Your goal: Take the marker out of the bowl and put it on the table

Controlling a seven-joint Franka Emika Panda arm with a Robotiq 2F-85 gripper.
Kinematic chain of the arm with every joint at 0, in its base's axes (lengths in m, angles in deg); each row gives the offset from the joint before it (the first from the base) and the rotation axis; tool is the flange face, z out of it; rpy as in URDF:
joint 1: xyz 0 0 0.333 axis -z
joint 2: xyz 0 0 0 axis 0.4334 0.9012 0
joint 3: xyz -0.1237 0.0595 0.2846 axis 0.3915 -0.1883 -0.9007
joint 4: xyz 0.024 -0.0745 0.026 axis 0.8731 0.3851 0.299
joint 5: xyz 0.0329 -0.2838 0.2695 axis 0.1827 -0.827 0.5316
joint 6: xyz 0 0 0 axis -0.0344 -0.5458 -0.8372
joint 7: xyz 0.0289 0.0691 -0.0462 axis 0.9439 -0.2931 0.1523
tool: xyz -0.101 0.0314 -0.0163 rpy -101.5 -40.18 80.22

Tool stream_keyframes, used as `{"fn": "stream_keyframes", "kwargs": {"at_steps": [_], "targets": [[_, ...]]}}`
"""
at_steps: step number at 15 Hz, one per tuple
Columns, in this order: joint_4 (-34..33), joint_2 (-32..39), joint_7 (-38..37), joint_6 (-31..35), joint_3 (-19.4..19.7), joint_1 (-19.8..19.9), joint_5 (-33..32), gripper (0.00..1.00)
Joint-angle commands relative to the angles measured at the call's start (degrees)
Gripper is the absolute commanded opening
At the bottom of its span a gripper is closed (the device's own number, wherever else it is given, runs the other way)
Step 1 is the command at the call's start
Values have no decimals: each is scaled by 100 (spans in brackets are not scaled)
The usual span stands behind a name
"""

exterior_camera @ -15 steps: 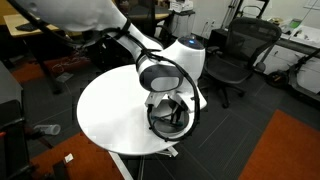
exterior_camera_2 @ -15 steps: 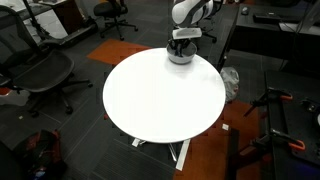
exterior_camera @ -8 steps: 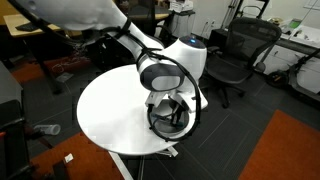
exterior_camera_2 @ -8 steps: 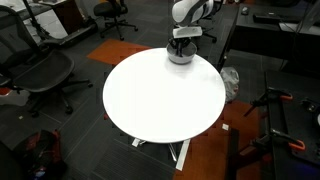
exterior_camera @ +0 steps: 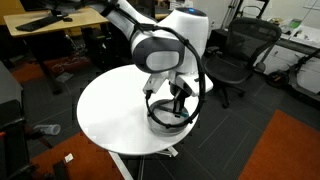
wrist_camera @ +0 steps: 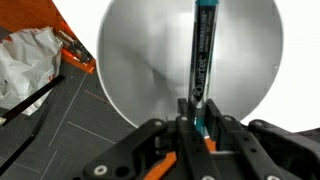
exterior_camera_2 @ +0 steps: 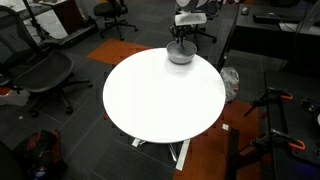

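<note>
The marker is a slim straight stick. Its barrel is dark with pale printing along it, and a teal-blue section shows at the far end and again beside the fingertips. In the wrist view it runs lengthwise up the middle, over the bowl. Its near end is pinched in the gripper, whose black fingers are pressed in on the barrel from both sides. Whether the far tip touches the bowl cannot be told.

The bowl is round and shallow, with a smooth grey metallic inside that has a soft sheen and a thin pale rim. In an exterior view the bowl sits directly under the gripper, which hangs a little above the rim. There the marker is too small to make out clearly.

The bowl stands near the edge of the table, which has a large round top, flat, matt and white, on a white pedestal.

In an exterior view from farther off, the bowl sits at the far side of the table.

Past the bowl's rim in the wrist view lie dark grey floor tiles, an orange patch of carpet and a crumpled white plastic bag. Black mesh office chairs stand around the table.
</note>
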State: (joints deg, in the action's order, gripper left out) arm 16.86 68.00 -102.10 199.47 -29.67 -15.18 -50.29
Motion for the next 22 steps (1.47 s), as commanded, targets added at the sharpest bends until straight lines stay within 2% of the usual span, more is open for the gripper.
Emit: {"fn": "stream_keyframes", "kwargs": {"at_steps": [1, 7, 13, 17, 22], "targets": [[844, -815, 62, 269, 192, -294, -288, 5], [1467, -1632, -5, 386, 315, -835, -1253, 5], [1682, -1993, 8, 301, 119, -1301, -2028, 5], [1667, -1928, 142, 296, -126, -1406, -2063, 5], [1569, -1712, 469, 392, -536, -1315, -1737, 5]]}}
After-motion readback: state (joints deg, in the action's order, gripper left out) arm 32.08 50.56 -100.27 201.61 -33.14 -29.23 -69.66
